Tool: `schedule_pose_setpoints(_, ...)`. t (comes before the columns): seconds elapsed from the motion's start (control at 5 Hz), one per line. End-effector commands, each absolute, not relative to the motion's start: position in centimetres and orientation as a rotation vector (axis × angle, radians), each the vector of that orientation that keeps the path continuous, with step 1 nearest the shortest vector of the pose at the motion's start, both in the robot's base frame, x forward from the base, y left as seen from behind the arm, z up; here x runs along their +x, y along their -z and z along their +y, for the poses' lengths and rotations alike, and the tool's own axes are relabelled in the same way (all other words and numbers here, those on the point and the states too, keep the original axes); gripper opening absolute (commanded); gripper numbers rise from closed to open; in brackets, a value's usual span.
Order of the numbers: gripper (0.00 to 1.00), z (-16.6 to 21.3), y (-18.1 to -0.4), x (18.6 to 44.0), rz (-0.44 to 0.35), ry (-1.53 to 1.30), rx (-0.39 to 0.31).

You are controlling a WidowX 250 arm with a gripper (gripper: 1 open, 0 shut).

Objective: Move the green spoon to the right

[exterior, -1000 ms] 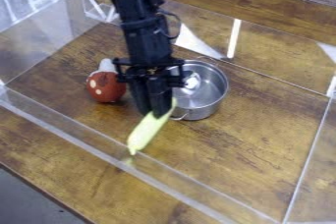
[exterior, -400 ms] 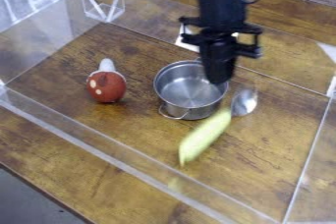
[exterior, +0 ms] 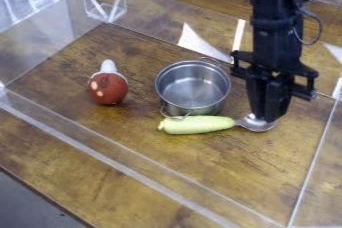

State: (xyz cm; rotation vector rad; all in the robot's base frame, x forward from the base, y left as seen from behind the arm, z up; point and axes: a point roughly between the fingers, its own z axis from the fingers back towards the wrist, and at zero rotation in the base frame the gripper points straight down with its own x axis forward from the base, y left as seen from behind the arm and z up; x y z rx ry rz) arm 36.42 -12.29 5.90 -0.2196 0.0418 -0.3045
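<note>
Green spoon (exterior: 198, 125) lies flat on the wooden table (exterior: 80, 142), just in front of the steel pot (exterior: 194, 86). Gripper (exterior: 263, 120) points down at the spoon's right end; whether its fingers are closed or apart cannot be told. Red-and-white toy (exterior: 108, 85) sits left of the pot.

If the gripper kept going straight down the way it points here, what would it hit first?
The gripper points almost straight down over the bowl end of the green spoon, beside the steel pot. It would likely meet that spoon end first, then the wooden table under it; whether it already touches is unclear.
</note>
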Motion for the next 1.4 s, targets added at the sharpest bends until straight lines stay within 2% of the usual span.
schedule_pose_setpoints(0.0,0.0,-13.1,-5.9,36.4,-0.011,0.374,-0.233)
schedule_pose_setpoints(0.2,0.0,-13.2,-5.1,37.3,-0.019,0.435,-0.241)
schedule_pose_setpoints(0.8,0.0,-13.2,-5.8,38.4,-0.054,0.513,-0.238)
schedule_pose_setpoints(1.2,0.0,-14.3,-5.2,38.9,-0.081,0.501,-0.238)
